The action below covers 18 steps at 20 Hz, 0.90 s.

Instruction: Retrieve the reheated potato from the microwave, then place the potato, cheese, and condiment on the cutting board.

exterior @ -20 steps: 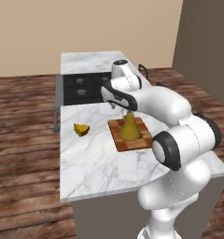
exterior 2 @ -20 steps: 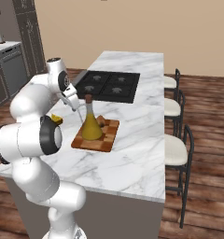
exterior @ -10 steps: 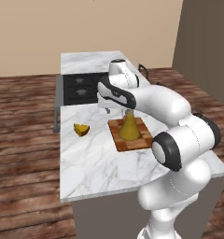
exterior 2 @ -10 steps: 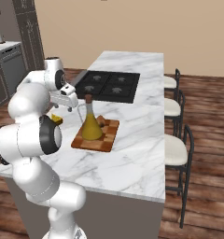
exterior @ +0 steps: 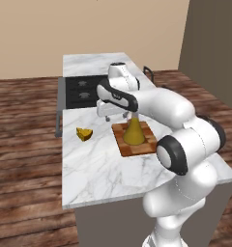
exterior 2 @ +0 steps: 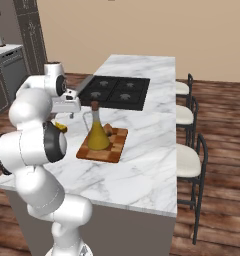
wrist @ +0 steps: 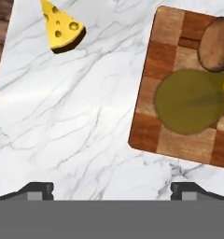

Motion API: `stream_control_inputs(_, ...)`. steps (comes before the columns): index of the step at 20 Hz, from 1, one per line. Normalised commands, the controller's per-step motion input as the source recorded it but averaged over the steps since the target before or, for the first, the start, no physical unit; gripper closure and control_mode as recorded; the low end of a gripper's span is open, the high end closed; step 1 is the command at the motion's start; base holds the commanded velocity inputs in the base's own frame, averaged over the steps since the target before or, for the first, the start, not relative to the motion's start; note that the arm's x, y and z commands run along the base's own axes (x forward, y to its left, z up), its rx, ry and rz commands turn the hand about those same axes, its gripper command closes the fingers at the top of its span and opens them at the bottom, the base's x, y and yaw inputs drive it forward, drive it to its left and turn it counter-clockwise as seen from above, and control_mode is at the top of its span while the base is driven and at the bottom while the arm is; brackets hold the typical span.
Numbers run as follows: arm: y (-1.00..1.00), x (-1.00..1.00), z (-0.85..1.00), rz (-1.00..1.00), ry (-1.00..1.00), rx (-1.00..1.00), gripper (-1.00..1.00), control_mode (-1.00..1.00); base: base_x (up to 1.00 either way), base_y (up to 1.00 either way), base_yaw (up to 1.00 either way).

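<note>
You are holding the gripper wide open and empty above the marble counter, between the cheese and the cutting board. From the hand view, its two tips are standing far apart over bare marble, with the board's near edge just beside the right tip. The cheese is lying apart from the board, close to the counter's outer edge, with free marble all around it. On the board, the condiment is standing upright. The right base view is showing the potato behind the bottle, and the hand view is showing it touching the bottle's base; in the left base view it is hidden. The cooktop is lying beyond the board.
</note>
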Motion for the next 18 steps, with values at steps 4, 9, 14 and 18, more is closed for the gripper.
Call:
stream_control_inputs(4, 0.08, -0.04, -0.21, 0.43, 0.0, 0.0, -1.0, -1.0, 0.0, 0.0, 0.0)
stream_control_inputs(9, 0.06, 0.06, -0.22, 0.35, 0.0, 0.0, -1.0, -1.0, 0.0, 0.0, 0.0)
stream_control_inputs(14, 0.05, 0.1, -0.14, 0.35, 0.01, 0.0, -1.0, -1.0, 0.0, 0.0, 0.0)
stream_control_inputs(18, 0.15, -0.03, -0.22, 0.4, 0.0, 0.0, -1.0, -1.0, 0.0, 0.0, 0.0)
